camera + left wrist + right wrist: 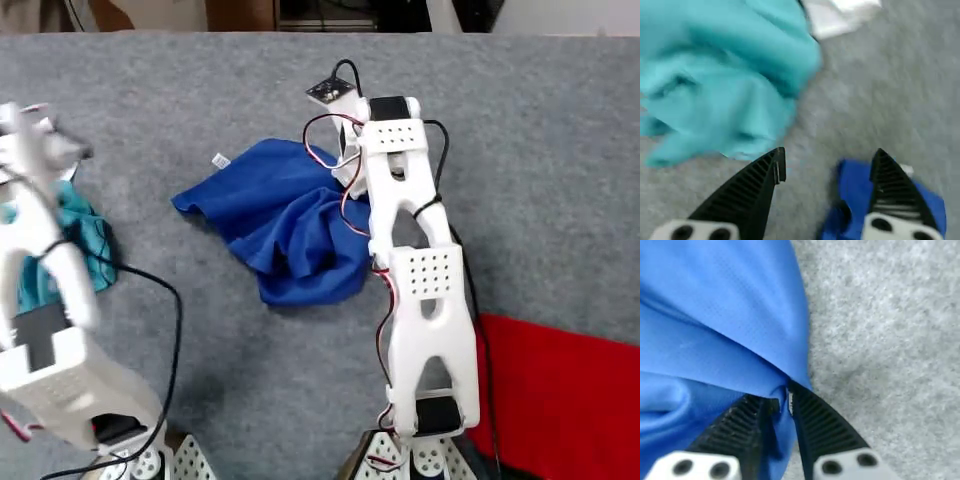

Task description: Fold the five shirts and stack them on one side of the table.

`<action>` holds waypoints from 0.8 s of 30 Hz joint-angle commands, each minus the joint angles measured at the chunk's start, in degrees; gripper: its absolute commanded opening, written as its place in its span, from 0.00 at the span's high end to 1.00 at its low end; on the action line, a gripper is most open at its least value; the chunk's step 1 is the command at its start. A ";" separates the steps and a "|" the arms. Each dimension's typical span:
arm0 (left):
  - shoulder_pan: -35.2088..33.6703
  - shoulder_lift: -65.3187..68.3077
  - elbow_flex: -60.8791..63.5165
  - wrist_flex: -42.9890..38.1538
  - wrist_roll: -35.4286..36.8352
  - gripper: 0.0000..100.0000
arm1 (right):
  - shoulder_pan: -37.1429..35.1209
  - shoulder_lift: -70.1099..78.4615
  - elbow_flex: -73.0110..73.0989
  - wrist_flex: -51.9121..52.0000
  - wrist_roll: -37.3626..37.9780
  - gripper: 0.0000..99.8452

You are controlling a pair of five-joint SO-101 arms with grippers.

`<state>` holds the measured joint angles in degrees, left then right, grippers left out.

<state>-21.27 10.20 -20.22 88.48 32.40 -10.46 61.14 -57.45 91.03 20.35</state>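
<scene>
A blue shirt (285, 225) lies crumpled in the middle of the grey table. My right gripper (785, 392) is shut on the blue shirt (715, 320) at its right-hand edge, and the right arm (410, 260) stretches up the table's middle. At the far left a teal shirt (70, 240) lies bunched up. My left gripper (827, 162) is moving, open, well above the table beside the teal shirt (720, 85), with nothing between its fingers. The blue shirt (860, 200) shows beyond it.
A red shirt (560, 410) lies at the table's front right corner. A white cloth (840, 15) lies beyond the teal shirt. Cables trail from both arms across the grey felt (540, 150). The back and right of the table are bare.
</scene>
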 commanded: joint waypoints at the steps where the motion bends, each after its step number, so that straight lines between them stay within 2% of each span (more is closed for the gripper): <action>1: 8.79 -0.13 -2.37 -2.11 2.73 0.70 | 1.80 0.04 -1.89 -0.70 -0.62 0.99; 5: 13.89 4.09 1.76 -12.48 5.63 0.70 | 1.71 0.04 -1.89 -0.70 -0.44 0.99; 7: 15.74 7.25 3.08 -15.03 5.71 0.70 | 1.71 0.04 -1.89 -0.70 -0.35 0.99; 13: 15.38 16.48 3.52 -15.38 6.59 0.70 | 1.71 0.04 -1.89 -0.79 -0.35 0.99; 17: 12.57 20.62 2.73 -15.91 11.43 0.70 | 1.71 0.04 -1.89 -0.79 -0.35 0.99; 24: 12.22 26.95 -3.69 -15.47 13.63 0.72 | 1.71 0.04 -1.89 -0.79 -0.35 0.99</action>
<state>-8.88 36.48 -19.78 73.19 44.97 -10.46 61.14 -57.45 91.03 20.35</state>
